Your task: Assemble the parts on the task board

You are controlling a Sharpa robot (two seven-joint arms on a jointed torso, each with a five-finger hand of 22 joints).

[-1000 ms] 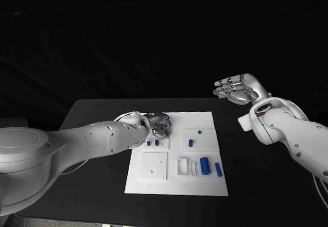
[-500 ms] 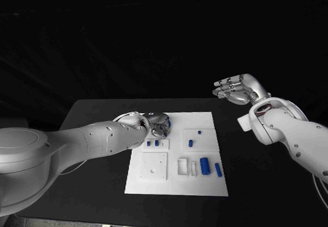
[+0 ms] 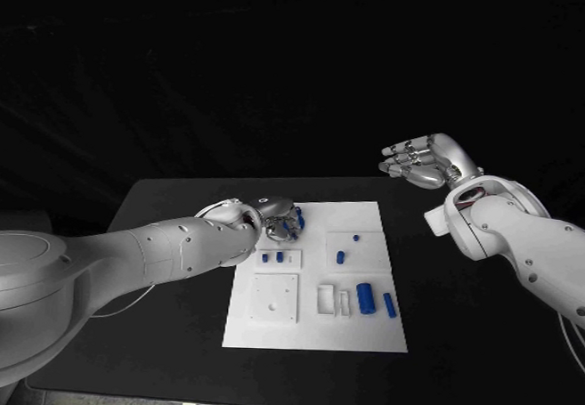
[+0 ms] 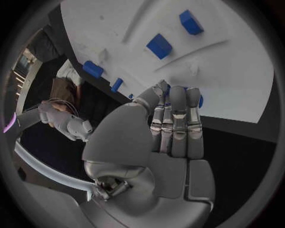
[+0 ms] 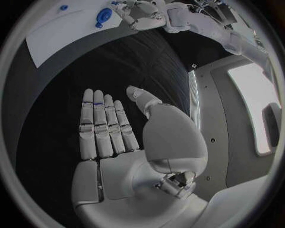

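The white task board (image 3: 317,328) lies mid-table. My left hand (image 3: 278,218) hovers over its far left corner, fingers curled but empty beside a small blue part (image 3: 298,220); blue shows past the fingertips (image 4: 199,100) in the left wrist view. Two small blue parts (image 3: 273,255) sit just below that hand, two more (image 3: 341,253) in the neighbouring field. Two longer blue cylinders (image 3: 365,297) lie at the near right. My right hand (image 3: 422,160) is raised off the table beyond the board's far right corner, fingers spread and empty (image 5: 113,137).
A white square plate (image 3: 274,296) and a white block (image 3: 326,297) sit in the board's near half. Black table (image 3: 172,341) surrounds the board on all sides. The right wrist view shows the board (image 5: 65,26) far off with a blue part (image 5: 103,14).
My left hand has shifted slightly toward the board's far edge, with no blue part in its fingers. The right hand has not moved.
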